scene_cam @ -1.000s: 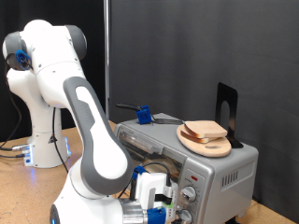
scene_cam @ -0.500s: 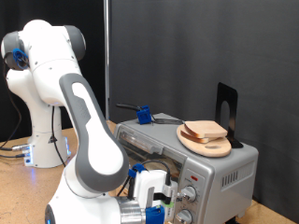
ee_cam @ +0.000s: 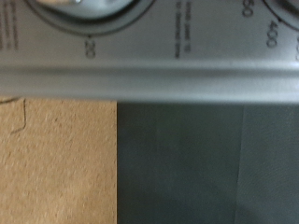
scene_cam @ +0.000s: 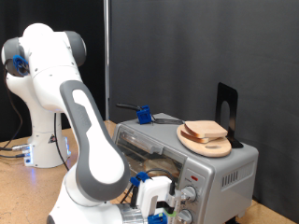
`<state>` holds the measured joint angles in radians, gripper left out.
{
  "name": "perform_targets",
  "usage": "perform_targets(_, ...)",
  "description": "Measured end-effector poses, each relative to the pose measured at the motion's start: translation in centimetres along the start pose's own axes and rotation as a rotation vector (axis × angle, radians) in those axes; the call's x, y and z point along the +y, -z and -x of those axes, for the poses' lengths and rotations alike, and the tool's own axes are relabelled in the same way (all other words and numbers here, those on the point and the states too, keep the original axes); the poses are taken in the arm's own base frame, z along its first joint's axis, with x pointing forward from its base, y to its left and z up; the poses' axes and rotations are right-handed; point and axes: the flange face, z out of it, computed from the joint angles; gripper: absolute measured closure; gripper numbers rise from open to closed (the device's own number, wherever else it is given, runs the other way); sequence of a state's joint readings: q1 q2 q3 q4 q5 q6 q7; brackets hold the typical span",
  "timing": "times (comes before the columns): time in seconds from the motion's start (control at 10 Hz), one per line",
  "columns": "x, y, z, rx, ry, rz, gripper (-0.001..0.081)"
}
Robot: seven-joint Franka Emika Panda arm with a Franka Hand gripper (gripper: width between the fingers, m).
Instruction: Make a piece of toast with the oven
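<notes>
The gripper (scene_cam: 161, 207) sits low at the bottom centre of the exterior view, right against the knob panel of the oven (scene_cam: 201, 166); whether its fingers are open or closed cannot be told. The wrist view shows dial markings, so it is close to a knob (ee_cam: 79, 11). Bread slices (scene_cam: 206, 132) rest on a wooden board (scene_cam: 207, 144) atop the oven. Turning a knob well likely needs a centred, square grip.

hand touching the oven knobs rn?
Cannot tell. In the exterior view the hand sits right by the oven knobs, but no contact or gap shows. The wrist view shows the panel close up, no fingers.
</notes>
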<state>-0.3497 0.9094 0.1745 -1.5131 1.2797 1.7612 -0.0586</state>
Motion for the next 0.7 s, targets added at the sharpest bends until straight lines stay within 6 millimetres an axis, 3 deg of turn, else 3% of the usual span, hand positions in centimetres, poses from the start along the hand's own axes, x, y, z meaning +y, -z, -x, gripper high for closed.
perform_targets(0.7, 0.6, -1.3, -1.0, -0.035, -0.007, 0.023, -0.0002)
